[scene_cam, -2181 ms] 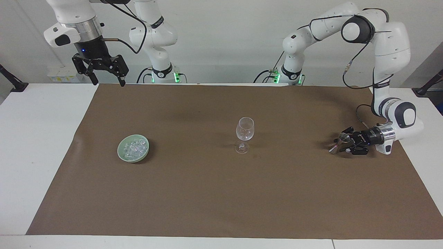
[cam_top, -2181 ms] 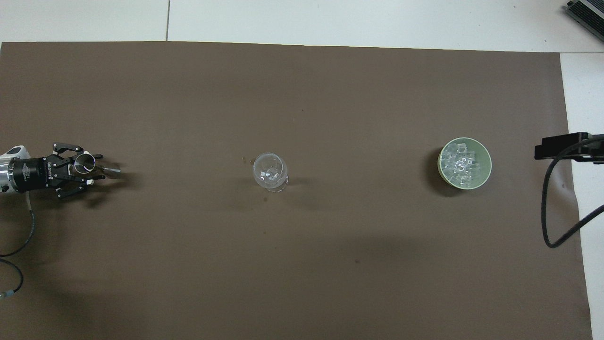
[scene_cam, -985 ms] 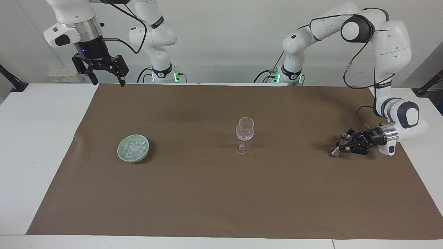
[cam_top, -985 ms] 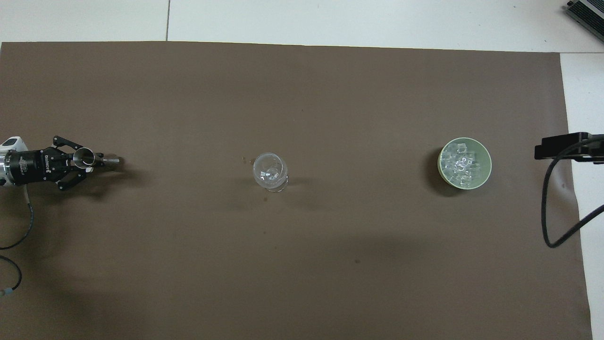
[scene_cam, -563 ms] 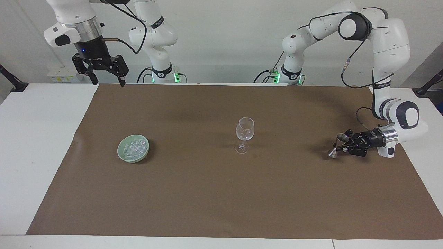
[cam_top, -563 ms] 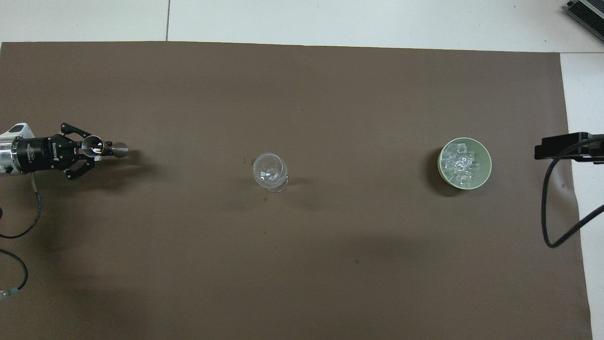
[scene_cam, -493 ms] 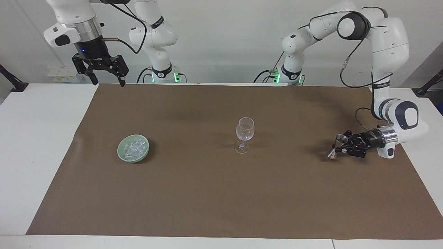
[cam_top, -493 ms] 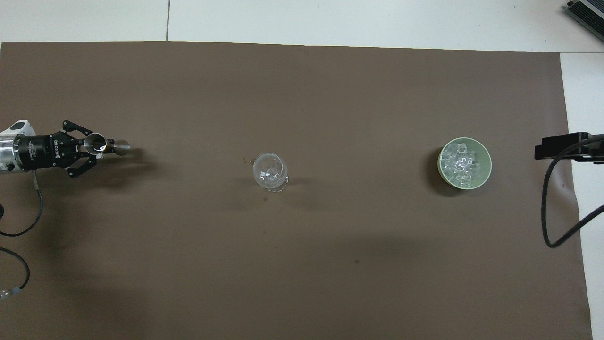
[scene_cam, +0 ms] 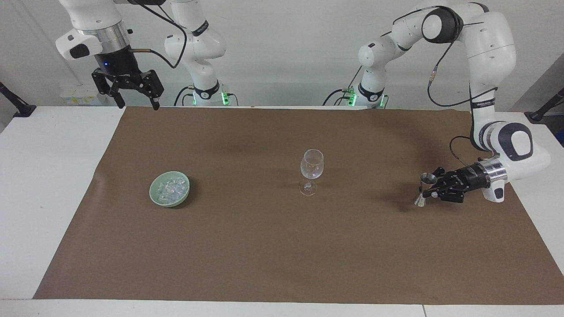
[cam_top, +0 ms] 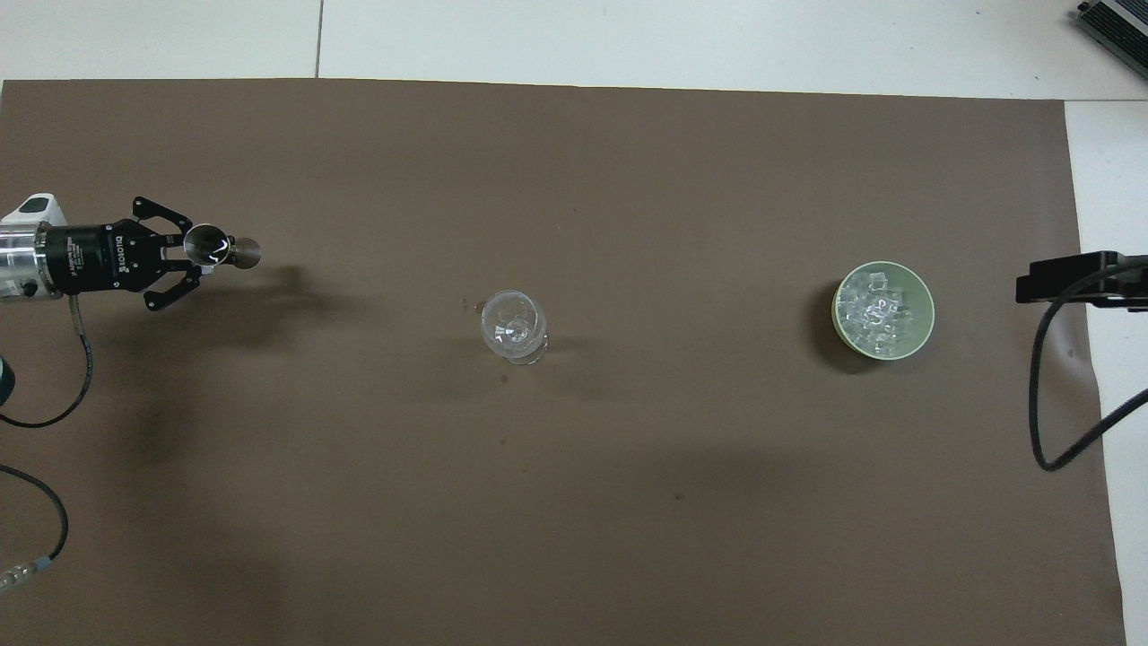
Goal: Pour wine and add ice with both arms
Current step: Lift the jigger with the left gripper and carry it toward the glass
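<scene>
Glassy whitish ice chunks heaped in green bowl

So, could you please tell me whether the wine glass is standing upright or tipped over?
Upright: the wine glass stands on its foot on the brown mat, bowl above stem. Whether it holds anything, I cannot tell.

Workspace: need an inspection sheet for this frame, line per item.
Surface: brown mat over a white table.
Job's things: ice heaped in a green bowl; wine glass upright mid-mat; steel jigger in the left claw.
Clutter: black slotted device at the table's far right corner.
Grippers: left claw shut on the jigger, lifted over the mat at the left arm's end; right claw open, waiting high over the mat's right edge at the right arm's end.
Cables: black cable at the right arm's end; another trailing from the left wrist.
Surroundings: white wall.
</scene>
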Controlling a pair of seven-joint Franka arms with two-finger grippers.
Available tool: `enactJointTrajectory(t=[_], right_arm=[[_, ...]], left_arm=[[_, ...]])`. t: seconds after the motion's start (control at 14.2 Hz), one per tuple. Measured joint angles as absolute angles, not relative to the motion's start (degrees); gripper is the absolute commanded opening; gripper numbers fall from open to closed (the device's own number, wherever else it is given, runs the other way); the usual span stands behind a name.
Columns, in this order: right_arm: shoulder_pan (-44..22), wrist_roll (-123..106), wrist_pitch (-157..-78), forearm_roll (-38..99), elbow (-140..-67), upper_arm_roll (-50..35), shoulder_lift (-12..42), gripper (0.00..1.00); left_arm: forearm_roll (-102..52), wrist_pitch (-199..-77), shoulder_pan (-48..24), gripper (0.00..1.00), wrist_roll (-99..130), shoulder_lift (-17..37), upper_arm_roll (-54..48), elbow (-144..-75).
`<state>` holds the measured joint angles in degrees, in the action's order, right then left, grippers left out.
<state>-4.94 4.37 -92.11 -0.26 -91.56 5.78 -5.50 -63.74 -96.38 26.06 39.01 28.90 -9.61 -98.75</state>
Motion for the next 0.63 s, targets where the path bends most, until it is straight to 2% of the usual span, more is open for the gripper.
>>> enactJointTrajectory(t=[0.63], right_arm=[[-4.9,4.4,-92.1,-0.3,-91.6,5.8,-5.5,1.0]], left_arm=[[-64.8,-105.5,20.0,0.0,42.8,20.7,-9.7,-105.5]])
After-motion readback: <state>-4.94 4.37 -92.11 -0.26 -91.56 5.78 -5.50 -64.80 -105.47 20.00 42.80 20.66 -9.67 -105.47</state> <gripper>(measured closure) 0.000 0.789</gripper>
